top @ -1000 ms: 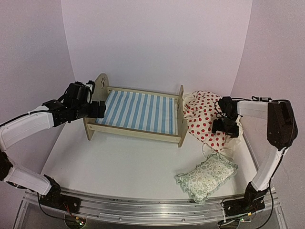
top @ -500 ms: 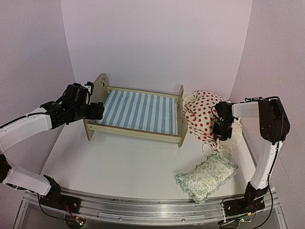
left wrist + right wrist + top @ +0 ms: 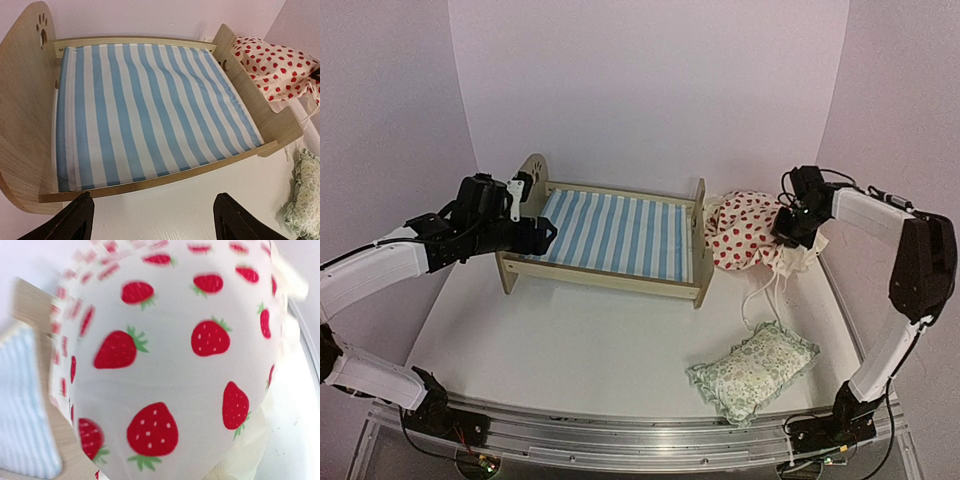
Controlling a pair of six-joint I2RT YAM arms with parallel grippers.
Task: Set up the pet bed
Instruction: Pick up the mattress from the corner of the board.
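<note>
Lifted and swung inward since a second ago, the right gripper (image 3: pixel 788 226) is clenched on the strawberry-print blanket (image 3: pixel 740 235). The pet bed (image 3: pixel 610 235) lies just left of it, long axis pointing toward it. The left gripper (image 3: pixel 547 236) stands open at the bed's far end.

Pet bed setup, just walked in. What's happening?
The right gripper is shut on the strawberry-print blanket, holding it bunched up beside the footboard of the pet bed. The left gripper hangs open at the bed's near left corner, with nothing between its fingers. The striped base is bare, and the green floral pillow lies on the table in front of the right arm's base. Nothing is on the bed yet.
</note>
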